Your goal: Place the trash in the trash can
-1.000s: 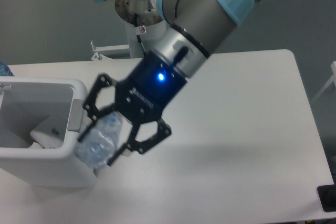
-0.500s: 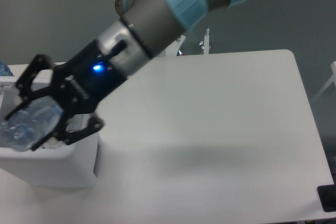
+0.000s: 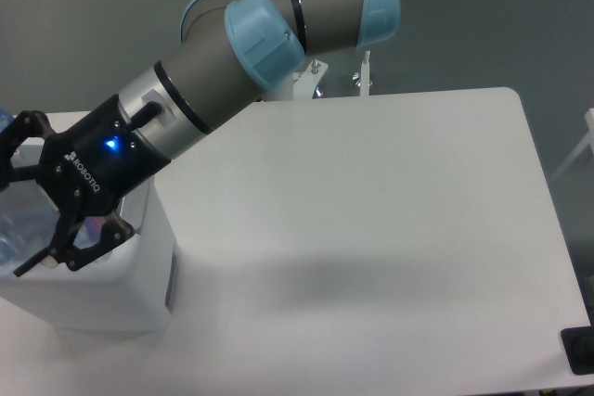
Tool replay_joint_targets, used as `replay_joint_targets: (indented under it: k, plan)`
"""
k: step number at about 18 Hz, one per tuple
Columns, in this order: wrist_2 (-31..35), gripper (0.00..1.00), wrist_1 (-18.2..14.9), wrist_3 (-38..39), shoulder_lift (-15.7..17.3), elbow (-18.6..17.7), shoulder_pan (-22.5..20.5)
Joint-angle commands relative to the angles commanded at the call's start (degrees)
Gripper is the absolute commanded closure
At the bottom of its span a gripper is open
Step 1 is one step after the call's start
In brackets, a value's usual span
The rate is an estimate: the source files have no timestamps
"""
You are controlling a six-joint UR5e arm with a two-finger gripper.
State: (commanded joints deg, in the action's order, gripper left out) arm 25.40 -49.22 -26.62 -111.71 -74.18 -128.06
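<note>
The crushed clear plastic bottle shows at the far left edge, partly cut off by the frame. My gripper is shut on it, black fingers above and below. Gripper and bottle hang over the opening of the white trash can, whose right wall and front corner show below my wrist. My arm covers the inside of the can. The wrapper is hidden.
The white table stretches right to a rounded edge. A black object sits at the lower right corner. A small white bracket stands behind the table's back edge. Something blue peeks in at the left border.
My gripper has swung left with the bottle, from beside the can's right wall to above its opening, and further left in the last half second. The bottle is now partly out of frame.
</note>
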Motion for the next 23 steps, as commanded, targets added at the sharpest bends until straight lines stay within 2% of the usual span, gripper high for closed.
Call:
replay_joint_targets:
  k: [3,8,10,14,16,20,23]
  plan:
    - [0.1,0.0,0.0,-1.4,0.2,-0.4,-0.8]
    - [0.9,0.0,0.4,-4.1,-0.3,-0.3,-6.3]
    - [7.9,0.0,0.4,-6.2,-0.4,-0.4,-8.0]
    - [33.4,0.0,-0.3,-15.7,0.1,-4.2,-9.2]
    - [42.0,0.0,-0.7,-18.6,0.2,-5.5,-9.4]
    - [47.0,0.0,-0.9,-25.7,-1.4,-7.4,-12.5]
    - [51.3,0.0,-1.0,-33.6,-5.0,-11.0,-18.1]
